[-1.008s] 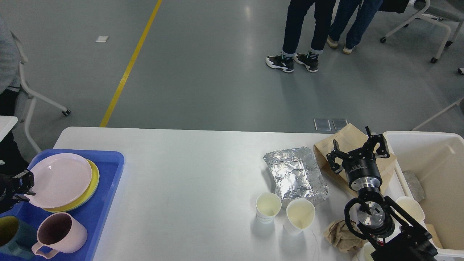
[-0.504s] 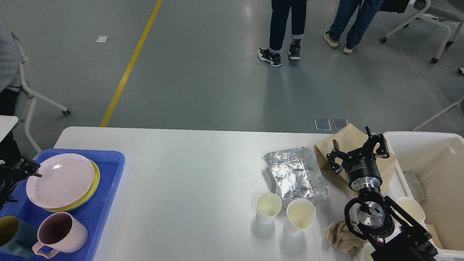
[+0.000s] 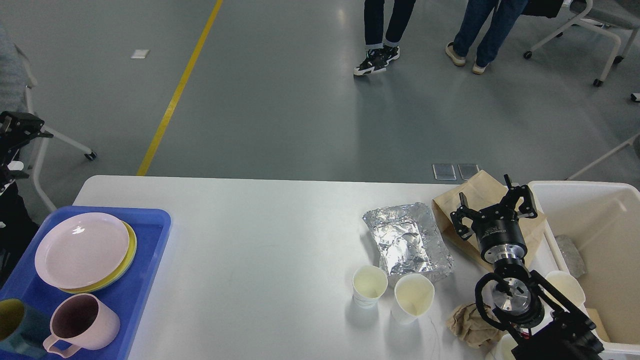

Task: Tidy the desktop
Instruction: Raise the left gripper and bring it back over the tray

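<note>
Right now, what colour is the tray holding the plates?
Blue; the tray shows best in the head view, at the left.

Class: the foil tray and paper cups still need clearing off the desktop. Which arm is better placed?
Probably right: the right gripper hangs open beside the foil tray; the left gripper is off the desktop's far-left edge.

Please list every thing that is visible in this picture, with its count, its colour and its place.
desktop: 1, white, centre
tray: 1, blue, desktop's left end
plates: 2, pink on yellow, in tray
mugs: 2, pink and teal, tray's near end
foil pan: 1, silver, right of centre
paper cups: 2, white, before the pan
paper bag: 1, brown, behind right gripper
crumpled paper: 1, tan, near right edge
bin: 1, cream, far right
left gripper: black, left edge
right gripper: black, open, over bag
</note>
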Tool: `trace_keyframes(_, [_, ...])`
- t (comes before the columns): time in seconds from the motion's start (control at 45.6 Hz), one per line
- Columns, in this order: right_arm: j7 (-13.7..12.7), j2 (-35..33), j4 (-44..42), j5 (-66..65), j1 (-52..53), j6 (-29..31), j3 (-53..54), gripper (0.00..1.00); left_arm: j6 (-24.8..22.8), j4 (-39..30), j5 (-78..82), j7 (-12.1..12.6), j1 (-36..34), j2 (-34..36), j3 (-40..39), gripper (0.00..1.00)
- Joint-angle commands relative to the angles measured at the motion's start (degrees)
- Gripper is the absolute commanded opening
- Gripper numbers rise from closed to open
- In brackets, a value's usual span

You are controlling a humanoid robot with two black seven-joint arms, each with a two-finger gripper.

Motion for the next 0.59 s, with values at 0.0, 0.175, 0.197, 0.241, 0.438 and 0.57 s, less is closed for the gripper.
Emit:
trace_keyframes(0.0, [0.02, 0.00, 0.00, 0.00, 0.00, 0.00, -0.08, 1.00, -0.13, 0.06, -0.13, -0.18, -4.16, 0.41, -4.59, 0.96])
trace_keyframes(0.175, [0.02, 0.00, 0.00, 0.00, 0.00, 0.00, 0.00, 1.00, -0.22, 0.32, -0.13, -0.26, 1.62, -0.11, -26.64, 0.96])
trace_keyframes(0.197, [0.02, 0.00, 0.00, 0.00, 0.00, 0.00, 0.00, 1.00, -0.13, 0.32, -0.04, -0.26, 3.03, -0.46, -29.89, 0.96])
trace_keyframes(0.241, [0.02, 0.00, 0.00, 0.00, 0.00, 0.00, -0.08, 1.00, -0.13, 0.32, 0.05, -0.26, 5.84, -1.25, -35.96, 0.96])
trace_keyframes(0.438, [0.02, 0.00, 0.00, 0.00, 0.00, 0.00, 0.00, 1.00, -3.21, 0.32, 0.31, -0.96, 18.06, -5.12, -62.59, 0.96])
trace_keyframes(0.57, [0.02, 0.00, 0.00, 0.00, 0.00, 0.00, 0.00, 1.00, -2.77, 0.15, 0.23, -2.89, 26.32, -12.06, -78.94, 0.96])
